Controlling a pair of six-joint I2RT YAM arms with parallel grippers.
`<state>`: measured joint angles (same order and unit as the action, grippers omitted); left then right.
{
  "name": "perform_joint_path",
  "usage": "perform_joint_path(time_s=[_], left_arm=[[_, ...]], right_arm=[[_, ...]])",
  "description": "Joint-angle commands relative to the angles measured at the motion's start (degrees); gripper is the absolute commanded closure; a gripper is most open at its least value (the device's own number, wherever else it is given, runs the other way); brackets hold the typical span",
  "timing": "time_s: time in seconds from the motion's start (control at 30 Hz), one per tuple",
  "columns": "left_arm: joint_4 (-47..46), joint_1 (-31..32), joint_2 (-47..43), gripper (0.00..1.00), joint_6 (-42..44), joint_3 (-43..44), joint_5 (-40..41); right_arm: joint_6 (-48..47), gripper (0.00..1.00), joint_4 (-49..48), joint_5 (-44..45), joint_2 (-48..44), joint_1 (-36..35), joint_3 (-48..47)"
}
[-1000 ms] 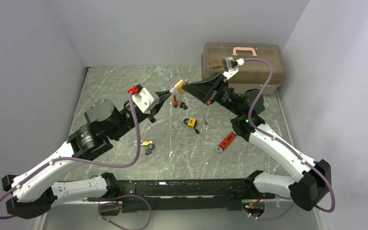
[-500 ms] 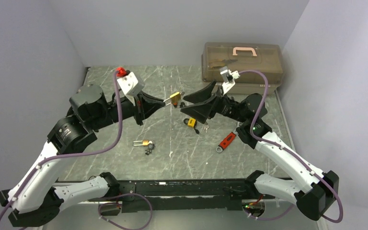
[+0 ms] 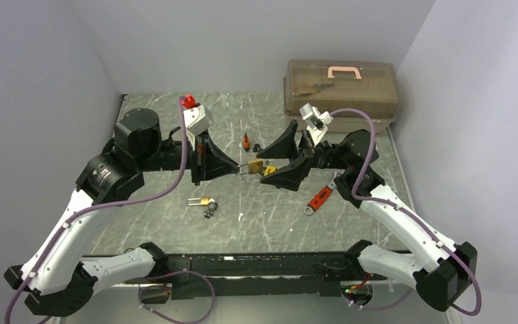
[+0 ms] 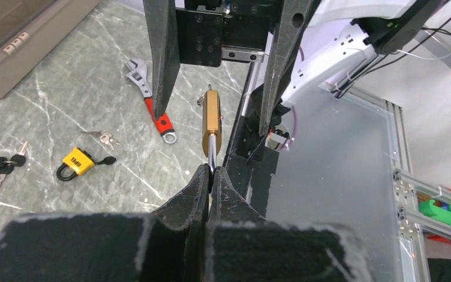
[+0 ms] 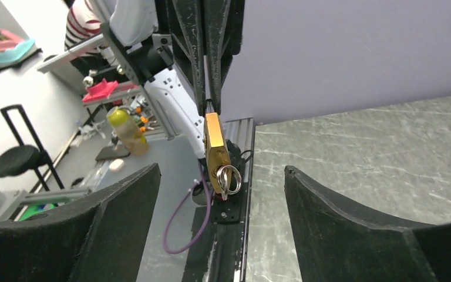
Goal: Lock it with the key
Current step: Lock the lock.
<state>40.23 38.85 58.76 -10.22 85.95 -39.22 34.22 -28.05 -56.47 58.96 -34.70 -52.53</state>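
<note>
A brass padlock (image 3: 255, 165) hangs in the air over the table's middle. My left gripper (image 3: 241, 167) is shut on its steel shackle (image 4: 211, 154), and the brass body (image 4: 212, 117) points away from that wrist. A key on a ring (image 5: 228, 178) sticks in the lock's bottom end. My right gripper (image 3: 265, 169) stands wide open facing it. The padlock (image 5: 215, 144) sits midway between the two black fingers (image 5: 114, 223), touching neither.
On the table lie a yellow padlock (image 4: 77, 163) with loose keys (image 4: 104, 138), a red-handled wrench (image 3: 320, 198), another brass padlock (image 3: 203, 201), and a small orange item (image 3: 245, 142). A brown toolbox (image 3: 340, 88) stands at the back right.
My right gripper has opened and let go of the key end. Both arms have dropped and come nearer, carrying the padlock from the back of the table to its middle.
</note>
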Motion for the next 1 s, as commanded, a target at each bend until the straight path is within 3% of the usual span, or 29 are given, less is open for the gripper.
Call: perform_joint_path(time_s=[0.0,0.2,0.37,0.7,0.83,0.97], left_arm=[[-3.0,-0.7,-0.3,1.0,-2.0,1.0,-5.0],[-2.9,-0.7,0.6,1.0,-1.9,0.6,-5.4],[-2.3,-0.9,1.0,1.0,-1.5,0.9,-5.1],[-1.0,-1.4,1.4,1.0,-1.0,1.2,-4.7],[-0.4,-1.6,1.3,0.7,-1.0,1.0,-4.8],[-0.4,-1.9,0.5,0.64,-1.1,0.6,-4.4]], right_arm=[[-2.5,0.24,0.5,-5.8,0.2,-0.5,-3.8],[-2.5,0.33,1.1,-5.2,1.0,-1.4,-5.2],[-4.3,0.48,4.1,-4.2,2.5,-3.4,-7.2],[-7.0,1.0,10.3,0.0,2.1,-4.3,-8.6],[-4.5,1.0,9.4,3.1,1.2,-3.9,-7.9],[-0.6,1.0,5.2,3.2,0.9,-3.0,-6.5]])
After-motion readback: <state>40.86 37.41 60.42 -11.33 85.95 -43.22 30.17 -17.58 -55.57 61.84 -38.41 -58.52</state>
